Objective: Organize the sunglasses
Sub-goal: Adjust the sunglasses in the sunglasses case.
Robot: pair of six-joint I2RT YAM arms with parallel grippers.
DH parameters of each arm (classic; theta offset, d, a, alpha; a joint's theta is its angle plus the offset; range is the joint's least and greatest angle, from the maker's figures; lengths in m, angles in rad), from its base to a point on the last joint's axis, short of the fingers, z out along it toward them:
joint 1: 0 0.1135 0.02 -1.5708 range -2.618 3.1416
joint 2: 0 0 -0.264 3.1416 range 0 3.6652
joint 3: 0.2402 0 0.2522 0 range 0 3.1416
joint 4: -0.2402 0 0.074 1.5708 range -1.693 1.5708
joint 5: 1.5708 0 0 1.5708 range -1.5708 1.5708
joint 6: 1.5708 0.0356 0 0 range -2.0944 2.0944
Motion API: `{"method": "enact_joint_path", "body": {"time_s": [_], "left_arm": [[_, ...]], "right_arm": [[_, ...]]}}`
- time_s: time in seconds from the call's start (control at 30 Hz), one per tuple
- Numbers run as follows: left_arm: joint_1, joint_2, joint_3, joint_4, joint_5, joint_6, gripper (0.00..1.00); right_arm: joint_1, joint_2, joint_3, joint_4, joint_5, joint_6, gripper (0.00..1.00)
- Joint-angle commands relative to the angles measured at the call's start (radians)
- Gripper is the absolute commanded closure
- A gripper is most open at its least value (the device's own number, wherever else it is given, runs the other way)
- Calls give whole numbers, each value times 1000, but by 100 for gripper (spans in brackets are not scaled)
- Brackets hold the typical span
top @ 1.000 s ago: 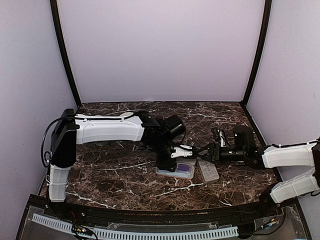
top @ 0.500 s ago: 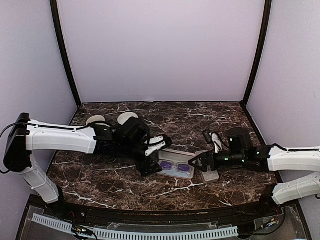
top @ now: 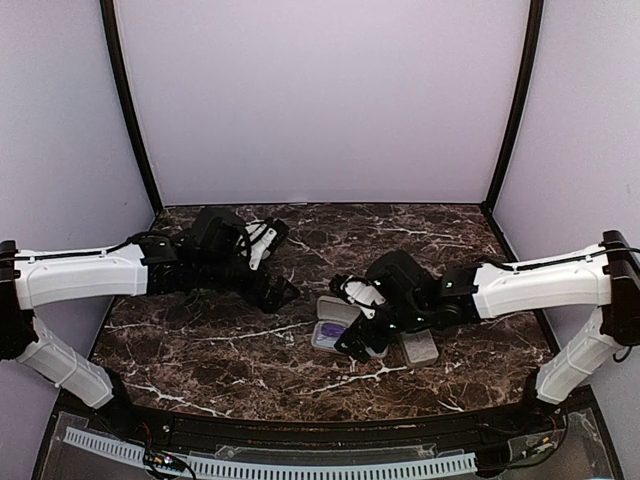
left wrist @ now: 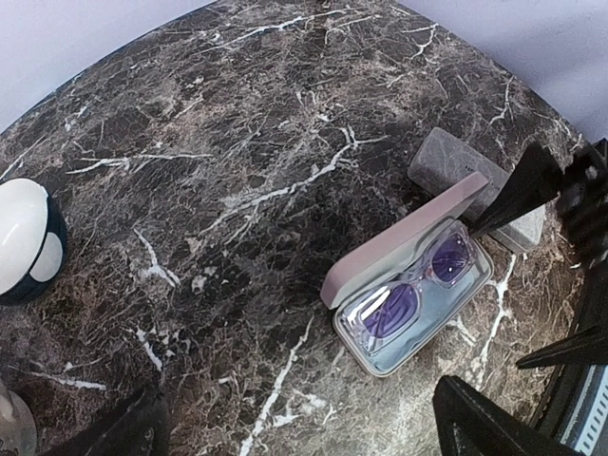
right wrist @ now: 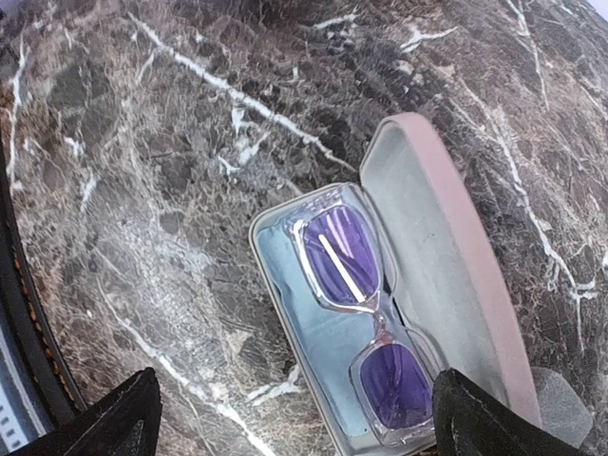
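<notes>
One pair of sunglasses (right wrist: pixel 375 309) with a clear frame and purple lenses lies on a light-blue cloth inside an open pink case (right wrist: pixel 446 247). The sunglasses (left wrist: pixel 418 285) also show in the left wrist view, lying in the case (left wrist: pixel 399 256), whose lid stands up. My right gripper (right wrist: pixel 299 427) hovers open just above the case's near end, holding nothing. My left gripper (left wrist: pixel 304 437) is open and empty, well off to the case's left. From above, the right gripper (top: pixel 355 340) covers part of the case (top: pixel 330 330), and the left gripper (top: pixel 278 292) hangs apart from it.
A shut grey case (left wrist: pixel 446 166) lies right beside the pink one, seen from above (top: pixel 420 347) to its right. The dark marble table (top: pixel 230 350) ends at a black rail in front. Purple walls close off the back and sides.
My left gripper has pulled back left, away from the case, and opened wide. My right gripper has swung left over the case and opened too. The sunglasses stay in the case.
</notes>
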State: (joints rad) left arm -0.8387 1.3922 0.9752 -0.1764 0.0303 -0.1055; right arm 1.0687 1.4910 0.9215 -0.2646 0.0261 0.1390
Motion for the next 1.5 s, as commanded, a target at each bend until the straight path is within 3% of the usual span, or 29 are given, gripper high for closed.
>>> {"method": "enact_joint_path", "body": {"time_s": [0.0, 0.43, 1.47], "left_arm": [[20, -47, -18, -15, 16, -38, 1], [28, -44, -38, -29, 9, -15, 1], [29, 12, -26, -18, 62, -14, 1]], "right_arm": [[64, 92, 105, -124, 157, -97, 0], [128, 304, 292, -270, 403, -142, 0], [123, 402, 339, -324, 409, -191, 2]]}}
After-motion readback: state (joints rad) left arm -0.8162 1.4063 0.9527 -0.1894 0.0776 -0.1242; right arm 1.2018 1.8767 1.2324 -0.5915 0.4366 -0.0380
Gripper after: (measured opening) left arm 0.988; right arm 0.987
